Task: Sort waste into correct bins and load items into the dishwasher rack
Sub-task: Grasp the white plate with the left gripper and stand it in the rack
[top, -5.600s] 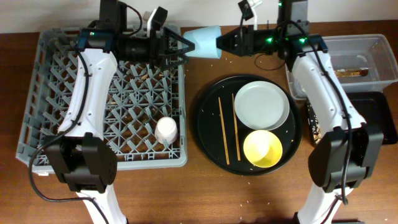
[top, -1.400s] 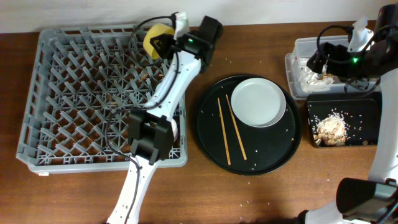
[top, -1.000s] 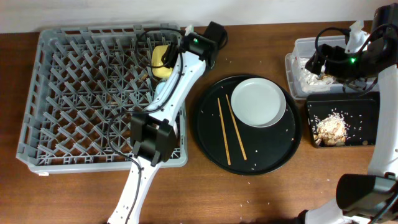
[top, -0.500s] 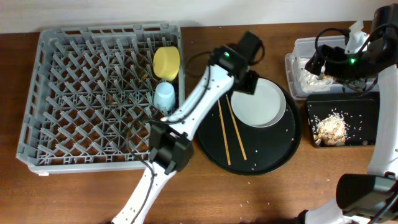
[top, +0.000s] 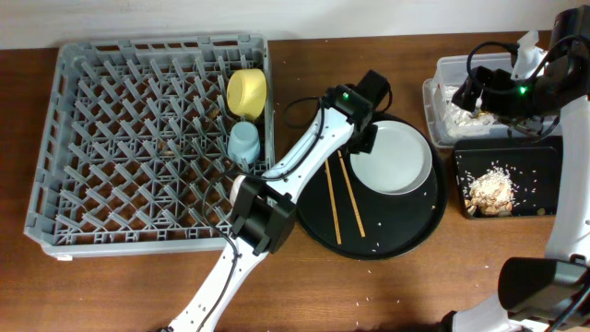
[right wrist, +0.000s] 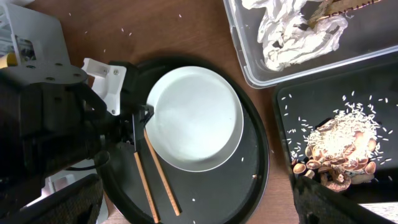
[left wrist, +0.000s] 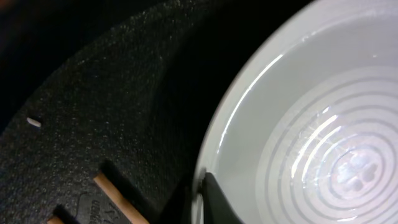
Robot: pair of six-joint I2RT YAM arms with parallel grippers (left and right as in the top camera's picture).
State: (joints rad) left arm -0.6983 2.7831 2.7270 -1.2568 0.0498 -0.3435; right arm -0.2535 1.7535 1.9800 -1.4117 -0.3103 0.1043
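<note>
The white plate (top: 396,161) lies on the round black tray (top: 387,235). My left gripper (top: 361,138) is shut on the plate's left rim, with one dark finger (left wrist: 214,199) on the plate (left wrist: 311,124). Two chopsticks (top: 339,198) lie left of the plate, also on the tray. In the grey rack (top: 120,148) sit the yellow bowl (top: 247,92) and the light-blue cup (top: 243,143). My right gripper (right wrist: 196,193) hangs open high above the clear tub, holding nothing. Tissue (right wrist: 292,34) and the wrapper (right wrist: 339,6) lie in the clear tub (right wrist: 239,50); food scraps (right wrist: 339,149) are in the black tray (right wrist: 286,118).
The left arm stretches from the table's front edge over the rack's right side to the tray. Rice grains dot the round tray and the table near it. The two bins stand close together at the right edge, under my right arm (top: 553,83).
My left arm left the yellow bowl in the rack, swung right to the plate, and its gripper closed on the plate's left rim. The right arm moved right to above the bins, and its gripper opened.
</note>
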